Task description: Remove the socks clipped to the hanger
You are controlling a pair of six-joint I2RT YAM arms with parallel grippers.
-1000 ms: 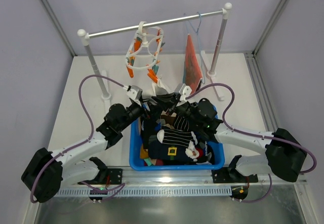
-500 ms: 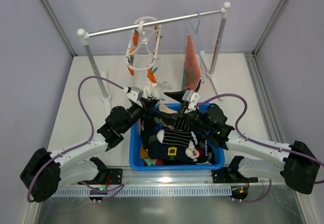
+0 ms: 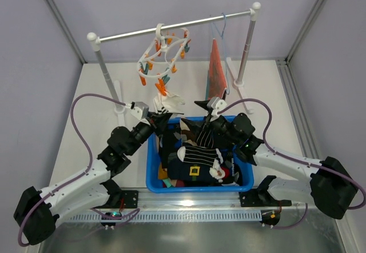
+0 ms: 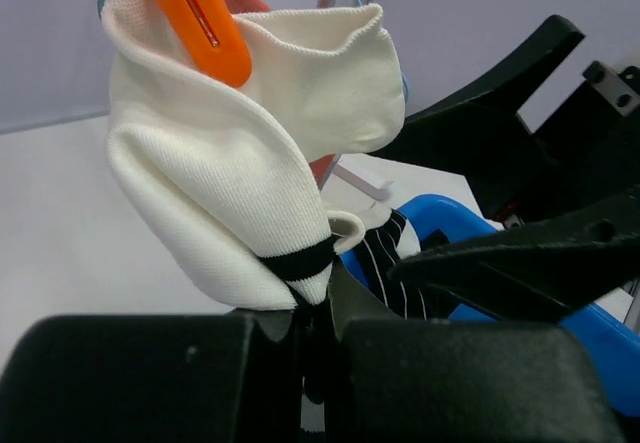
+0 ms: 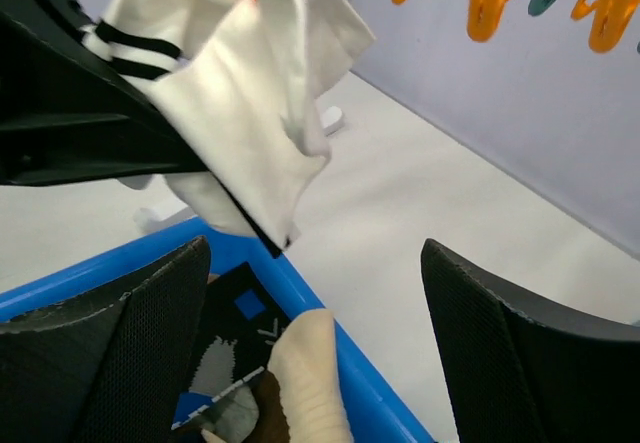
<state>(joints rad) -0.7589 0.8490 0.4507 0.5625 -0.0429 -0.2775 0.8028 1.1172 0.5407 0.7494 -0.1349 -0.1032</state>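
Found left gripper [image 4: 312, 328] clamped on striped cuff of white sock [image 4: 230, 193], lower centre of left wrist view. Noted orange peg [image 4: 195, 18] on sock's top edge, upper left, below hanger [image 3: 164, 56] at upper centre of top view. Found right gripper [image 5: 315, 263] spread apart, empty, over blue basket [image 5: 330, 333].
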